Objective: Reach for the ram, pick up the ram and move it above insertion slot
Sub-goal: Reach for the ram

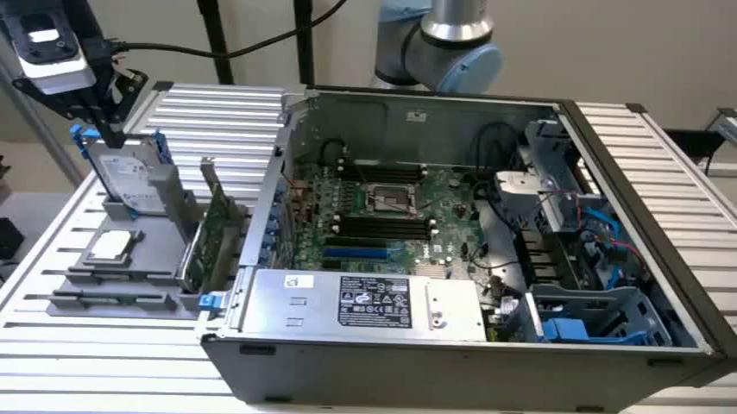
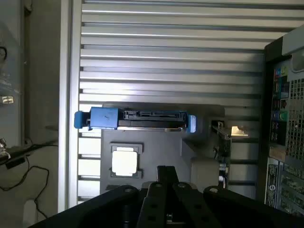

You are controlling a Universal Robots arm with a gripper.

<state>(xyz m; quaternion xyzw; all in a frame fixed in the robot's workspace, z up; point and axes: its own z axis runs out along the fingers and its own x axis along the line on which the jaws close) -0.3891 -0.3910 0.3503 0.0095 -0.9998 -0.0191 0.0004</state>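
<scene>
The ram [image 1: 112,300] is a thin green strip lying flat in the front groove of the grey fixture [image 1: 69,280], at the exterior view's left. My gripper [image 1: 116,138] hangs well behind it, just above the upright hard drive [image 1: 129,179]. Its fingers taper to one point and hold nothing. In the wrist view the gripper [image 2: 166,171] looks shut, with the blue-framed hard drive [image 2: 137,118] ahead of it; the ram is hidden under the gripper body. The black memory slots [image 1: 381,226] lie on the motherboard inside the open computer case [image 1: 645,259].
On the fixture sit a silver processor [image 1: 112,246] [image 2: 126,161] and an upright green expansion card [image 1: 214,233] [image 2: 223,142] between the fixture and the case wall. A power supply box [image 1: 368,302] fills the case front. Ribbed aluminium table [image 1: 219,112] surrounds everything.
</scene>
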